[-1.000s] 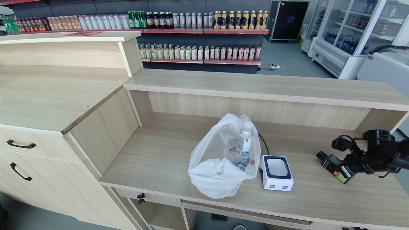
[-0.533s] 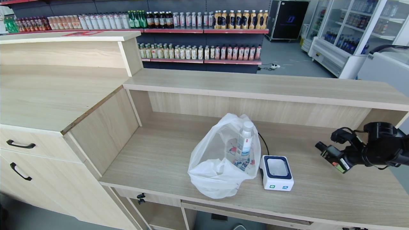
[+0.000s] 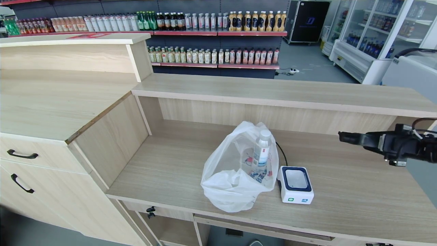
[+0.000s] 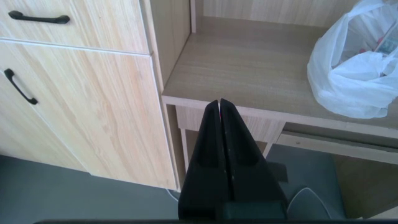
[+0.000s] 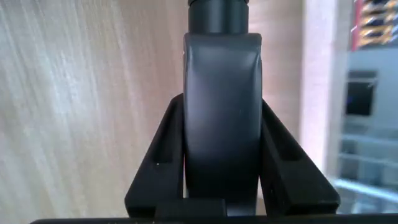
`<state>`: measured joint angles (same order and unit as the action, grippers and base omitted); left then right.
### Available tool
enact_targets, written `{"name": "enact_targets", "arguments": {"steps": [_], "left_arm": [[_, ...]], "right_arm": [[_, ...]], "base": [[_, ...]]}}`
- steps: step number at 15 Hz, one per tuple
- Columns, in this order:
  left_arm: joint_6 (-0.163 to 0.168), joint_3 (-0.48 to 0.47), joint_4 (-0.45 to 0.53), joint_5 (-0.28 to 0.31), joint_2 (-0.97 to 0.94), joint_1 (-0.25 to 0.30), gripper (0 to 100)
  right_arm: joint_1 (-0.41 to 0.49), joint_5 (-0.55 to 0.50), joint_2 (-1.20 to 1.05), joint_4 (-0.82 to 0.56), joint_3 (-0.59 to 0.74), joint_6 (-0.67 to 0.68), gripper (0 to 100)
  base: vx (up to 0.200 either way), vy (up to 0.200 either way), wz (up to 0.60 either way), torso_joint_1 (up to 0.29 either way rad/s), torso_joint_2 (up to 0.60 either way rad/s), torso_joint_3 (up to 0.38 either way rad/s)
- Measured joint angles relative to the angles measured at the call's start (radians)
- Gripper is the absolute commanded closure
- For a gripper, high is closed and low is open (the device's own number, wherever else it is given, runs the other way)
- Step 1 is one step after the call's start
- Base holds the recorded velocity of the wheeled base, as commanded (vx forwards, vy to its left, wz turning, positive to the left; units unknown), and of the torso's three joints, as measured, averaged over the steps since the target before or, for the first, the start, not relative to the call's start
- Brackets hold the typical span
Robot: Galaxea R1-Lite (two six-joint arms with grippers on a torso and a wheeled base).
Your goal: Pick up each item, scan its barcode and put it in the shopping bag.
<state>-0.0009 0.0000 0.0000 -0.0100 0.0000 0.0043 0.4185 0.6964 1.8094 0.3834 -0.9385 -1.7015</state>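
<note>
A white plastic shopping bag [image 3: 225, 177] stands on the lower counter with a clear bottle [image 3: 262, 148] upright inside it. Just right of the bag lies the white barcode scanner [image 3: 295, 184], window up. My right gripper [image 3: 375, 140] hangs above the counter's right end, shut on a dark bottle-shaped item [image 3: 348, 137] that points level toward the bag. Up close, the dark item [image 5: 222, 124] sits between the right gripper's [image 5: 222, 102] fingers. My left gripper [image 4: 221, 106] is shut on nothing, high in front of the counter's front edge, with the bag [image 4: 354, 74] off to its side.
The wooden counter [image 3: 341, 212] has a raised back ledge [image 3: 273, 92] and a tall cabinet with drawers [image 3: 41, 164] on the left. A black cable [image 3: 281, 152] runs behind the scanner. Shelves of drinks and glass fridges stand in the background.
My right arm rose and turned: the dark item, earlier tilted down with its label showing, now lies level and higher. Bag, bottle and scanner stayed put.
</note>
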Motion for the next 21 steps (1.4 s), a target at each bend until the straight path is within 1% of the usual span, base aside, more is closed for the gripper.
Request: {"name": "enact_targets", "arguments": {"steps": [2,3,5,7,9,11,15,17,19,20,21], "left_arm": [[0.0,0.0,0.0,0.0,0.0,-0.001,100],[0.0,0.0,0.0,0.0,0.0,0.0,100],[0.0,0.0,0.0,0.0,0.0,0.0,100],[0.0,0.0,0.0,0.0,0.0,0.0,100],[0.0,0.0,0.0,0.0,0.0,0.0,100],[0.0,0.0,0.0,0.0,0.0,0.0,100],[0.0,0.0,0.0,0.0,0.0,0.0,100],[0.0,0.0,0.0,0.0,0.0,0.0,100],[0.0,0.0,0.0,0.0,0.0,0.0,100],[0.0,0.0,0.0,0.0,0.0,0.0,100],[0.0,0.0,0.0,0.0,0.0,0.0,100]], "right_arm": [[0.05,0.144,-0.076,0.018,0.017,-0.215,100],[0.074,0.21,-0.106,0.064,0.019,-0.294,100],[0.115,0.314,-0.149,0.208,0.025,-0.362,100],[0.137,0.376,-0.178,0.413,0.029,-0.371,100],[0.165,0.399,-0.203,0.573,0.032,-0.349,100],[0.226,0.4,-0.23,0.653,0.034,-0.296,100],[0.424,0.367,-0.303,0.702,0.029,-0.138,100],[0.488,0.362,-0.337,0.702,0.044,-0.046,100],[0.51,0.363,-0.361,0.694,0.087,-0.015,100],[0.501,0.366,-0.369,0.693,0.108,-0.014,100],[0.471,0.367,-0.373,0.693,0.124,-0.013,100]], "base": [[0.0,0.0,0.0,0.0,0.0,0.0],[0.0,0.0,0.0,0.0,0.0,0.0],[0.0,0.0,0.0,0.0,0.0,0.0],[0.0,0.0,0.0,0.0,0.0,0.0],[0.0,0.0,0.0,0.0,0.0,0.0],[0.0,0.0,0.0,0.0,0.0,0.0],[0.0,0.0,0.0,0.0,0.0,0.0],[0.0,0.0,0.0,0.0,0.0,0.0],[0.0,0.0,0.0,0.0,0.0,0.0],[0.0,0.0,0.0,0.0,0.0,0.0],[0.0,0.0,0.0,0.0,0.0,0.0]]}}
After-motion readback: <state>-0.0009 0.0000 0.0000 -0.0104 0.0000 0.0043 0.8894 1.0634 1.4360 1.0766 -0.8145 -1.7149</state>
